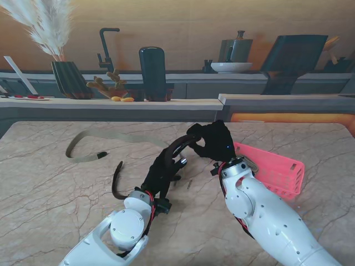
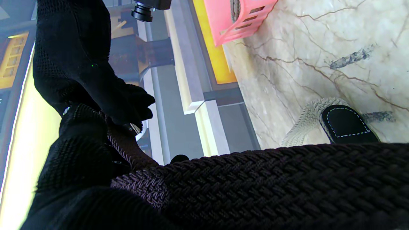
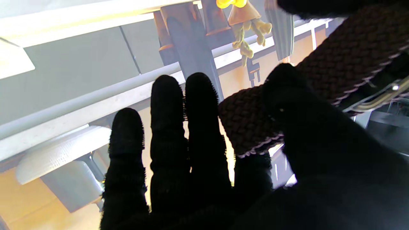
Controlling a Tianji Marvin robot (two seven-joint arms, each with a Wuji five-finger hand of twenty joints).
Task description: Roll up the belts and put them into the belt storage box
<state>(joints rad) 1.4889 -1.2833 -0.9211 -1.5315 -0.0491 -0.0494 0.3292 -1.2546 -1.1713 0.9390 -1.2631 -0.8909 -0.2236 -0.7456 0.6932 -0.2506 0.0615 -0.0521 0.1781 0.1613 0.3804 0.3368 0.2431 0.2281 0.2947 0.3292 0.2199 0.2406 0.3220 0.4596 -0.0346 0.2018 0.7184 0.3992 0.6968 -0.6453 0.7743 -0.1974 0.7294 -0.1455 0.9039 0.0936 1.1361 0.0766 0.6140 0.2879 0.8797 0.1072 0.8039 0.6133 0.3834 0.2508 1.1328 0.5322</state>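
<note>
From the stand, both gloved hands meet over the middle of the marble table [image 1: 50, 188]. The left hand [image 1: 163, 169] and the right hand [image 1: 213, 141] each grip the dark belt [image 1: 117, 183], which arches between them; its free end trails down to the table on the left, nearer to me. The tan belt [image 1: 94, 145] lies loose on the table farther from me and to the left, its far end running up behind the left hand. The pink box [image 1: 277, 169] sits on the right, just beside the right arm.

The left wrist view shows the dark belt [image 2: 271, 182] running broad across the left hand [image 2: 76, 166], held there, with the right hand [image 2: 73, 57] clamped on it farther along. The tan belt [image 2: 306, 119] with its black tip lies on the table, and a corner of the box [image 2: 243, 22] shows.

The right wrist view has the right hand [image 3: 319, 153] pinching the dark belt [image 3: 319, 64] between thumb and index finger, while 3 fingers [image 3: 167, 127] stand straight and close together.
</note>
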